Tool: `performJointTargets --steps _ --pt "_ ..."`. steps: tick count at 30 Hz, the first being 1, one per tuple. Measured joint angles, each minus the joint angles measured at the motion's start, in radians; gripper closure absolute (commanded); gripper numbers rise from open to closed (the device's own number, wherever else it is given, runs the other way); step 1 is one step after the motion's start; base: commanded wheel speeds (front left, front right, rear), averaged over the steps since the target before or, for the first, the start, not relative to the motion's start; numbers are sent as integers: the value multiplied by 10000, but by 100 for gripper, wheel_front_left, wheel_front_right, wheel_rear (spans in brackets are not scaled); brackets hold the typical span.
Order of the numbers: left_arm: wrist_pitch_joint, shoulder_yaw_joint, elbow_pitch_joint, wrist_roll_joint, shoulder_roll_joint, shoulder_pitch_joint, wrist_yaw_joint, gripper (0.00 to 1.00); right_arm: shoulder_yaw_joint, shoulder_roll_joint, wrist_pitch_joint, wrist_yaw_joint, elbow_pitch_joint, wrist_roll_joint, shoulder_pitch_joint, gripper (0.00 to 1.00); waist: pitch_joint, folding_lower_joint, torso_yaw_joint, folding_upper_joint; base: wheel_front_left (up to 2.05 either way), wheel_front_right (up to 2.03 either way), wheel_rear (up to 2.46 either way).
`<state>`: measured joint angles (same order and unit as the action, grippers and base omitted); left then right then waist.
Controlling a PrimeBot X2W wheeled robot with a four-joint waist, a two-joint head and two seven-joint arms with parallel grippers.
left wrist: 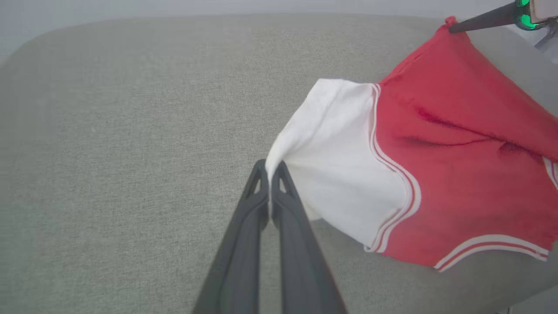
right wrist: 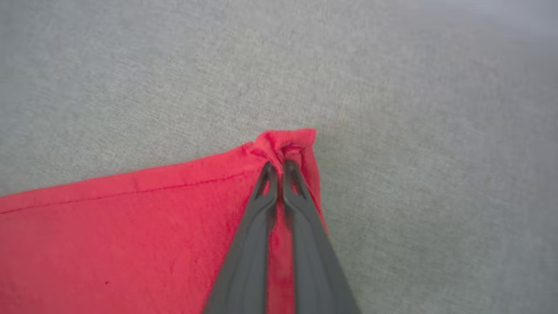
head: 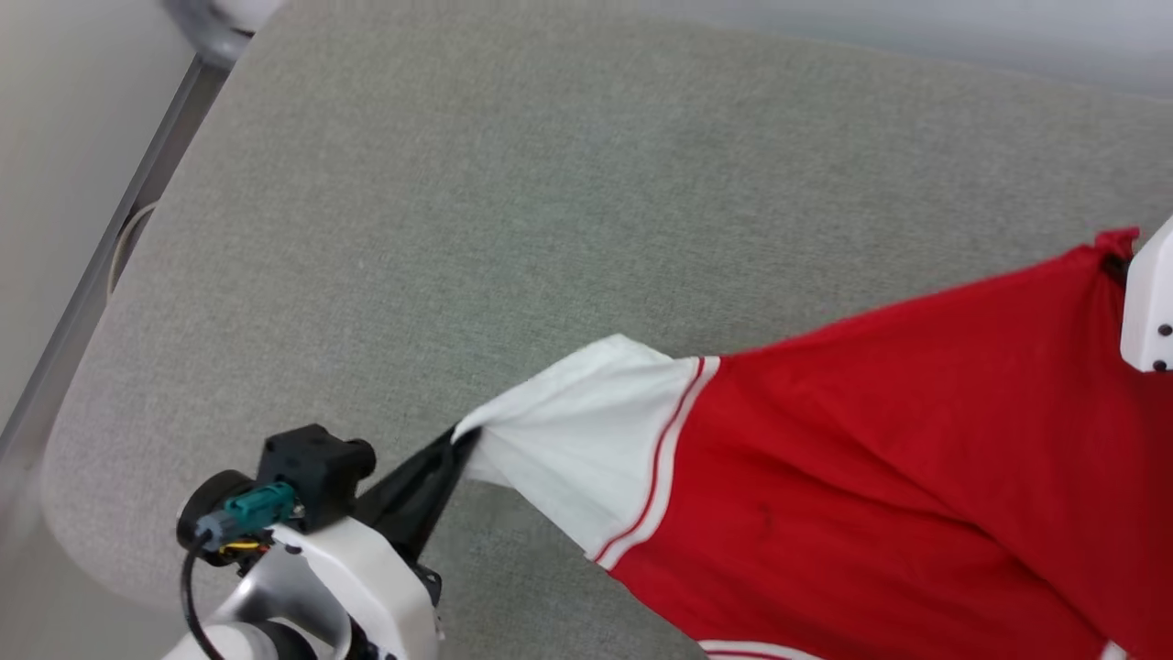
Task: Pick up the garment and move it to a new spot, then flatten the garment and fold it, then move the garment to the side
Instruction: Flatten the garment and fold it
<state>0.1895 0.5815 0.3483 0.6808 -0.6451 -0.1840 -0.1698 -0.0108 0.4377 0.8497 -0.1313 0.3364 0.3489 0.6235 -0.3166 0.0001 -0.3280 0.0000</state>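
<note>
1. Starting with the head view, the garment (head: 871, 458) is seen stretched over the lower right part of the grey cushion (head: 458, 229), with its white sleeve pointing toward the cushion's middle. The sleeve's tip is pinched by the left gripper (head: 461, 442), whose fingers are pressed together on it. At the cushion's right side, a bunched red corner is met by the right gripper (head: 1114, 268), which is largely cut off there.
2. In the left wrist view, the left gripper (left wrist: 270, 168) is shown clamped on the white sleeve edge above the cushion (left wrist: 130, 152). The garment (left wrist: 457, 174) is spread toward the right gripper (left wrist: 451, 29), which is at its far red corner.
3. In the right wrist view, the right gripper (right wrist: 279, 165) is seen closed on a puckered red corner of the garment (right wrist: 130, 240), over the cushion (right wrist: 436, 174).
</note>
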Motion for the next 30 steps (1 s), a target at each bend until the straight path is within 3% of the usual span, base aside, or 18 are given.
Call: performJointTargets --steps 11,30 --pt "-558 -1133 506 -130 -506 -163 -596 100 495 25 -1860 0 -571 616 232 100 1122 0 1072 0 0 0 0" --pt "-2190 -3590 938 -554 -813 -1864 -1442 100 445 -523 -2826 0 -3160 1101 232 100 2340 -1 2965 0 0 0 0"
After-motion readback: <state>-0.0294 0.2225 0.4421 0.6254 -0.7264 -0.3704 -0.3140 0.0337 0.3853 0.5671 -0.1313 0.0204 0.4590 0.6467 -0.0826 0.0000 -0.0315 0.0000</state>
